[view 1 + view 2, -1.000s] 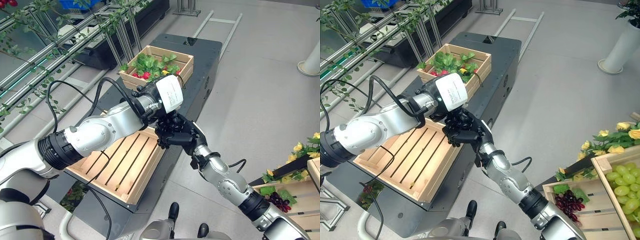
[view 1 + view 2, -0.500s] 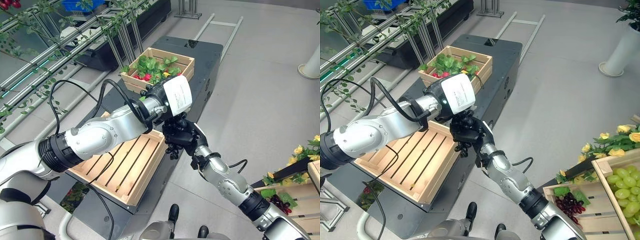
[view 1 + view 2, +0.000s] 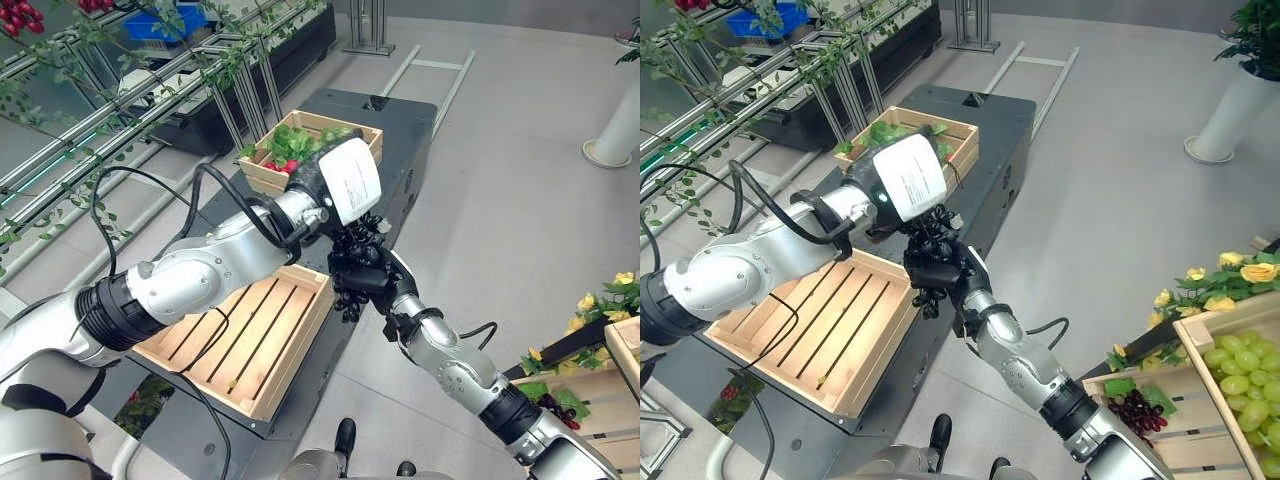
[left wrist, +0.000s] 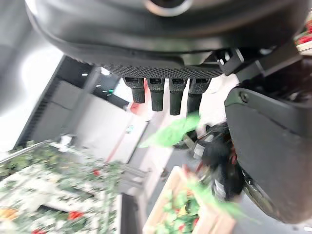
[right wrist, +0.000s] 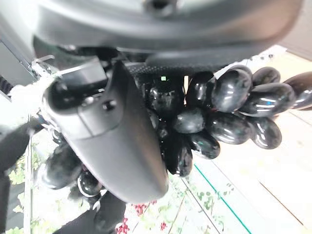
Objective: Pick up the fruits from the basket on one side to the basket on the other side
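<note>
My right hand (image 3: 362, 272) is shut on a bunch of black grapes (image 5: 229, 114). It hangs in the air just past the far right corner of the empty wooden crate (image 3: 250, 335), and some grapes (image 3: 927, 298) dangle below the fingers. My left hand (image 3: 927, 226) sits right above and against the right hand, under its white-labelled wrist. Its fingers (image 4: 163, 95) stand straight and hold nothing. The far wooden crate (image 3: 372, 132) holds green leaves and red fruit.
Both crates stand on a long black table (image 3: 412, 120), with grey floor to its right. At the right edge are crates of green grapes (image 3: 1240, 365) and dark red grapes (image 3: 1135, 408), plus yellow flowers (image 3: 1240, 272). Leafy metal racks (image 3: 120, 100) run along the left.
Both hands have moved only a little and are still by the near crate's corner. The grape bunch now hangs lower from the right hand. The camera has shifted too.
</note>
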